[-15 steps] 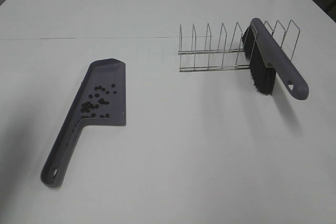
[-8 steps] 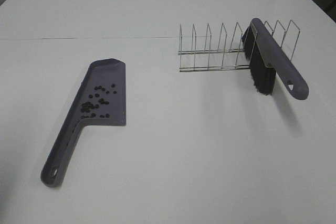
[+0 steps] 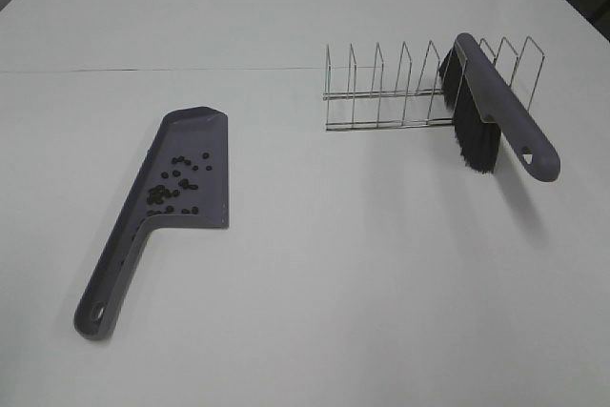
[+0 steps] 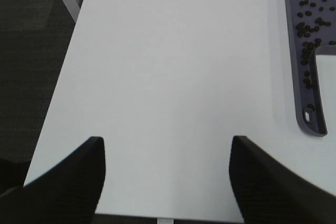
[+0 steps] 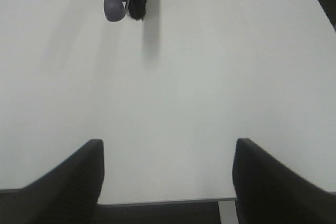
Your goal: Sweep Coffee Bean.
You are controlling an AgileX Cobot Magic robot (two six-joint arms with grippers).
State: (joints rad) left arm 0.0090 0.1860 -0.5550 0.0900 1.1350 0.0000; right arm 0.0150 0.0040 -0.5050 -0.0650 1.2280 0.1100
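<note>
Neither arm shows in the exterior high view. The left gripper [image 4: 167,174] hangs above the table's near edge, its two dark fingers [image 4: 79,182] spread apart with nothing between them. The right gripper [image 5: 168,177] matches it, fingers [image 5: 265,179] parted and unloaded.

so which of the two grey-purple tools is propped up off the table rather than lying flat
The brush: it leans in the wire rack, bristles hanging down. The dustpan lies flat on the table, holding the coffee beans.
</note>
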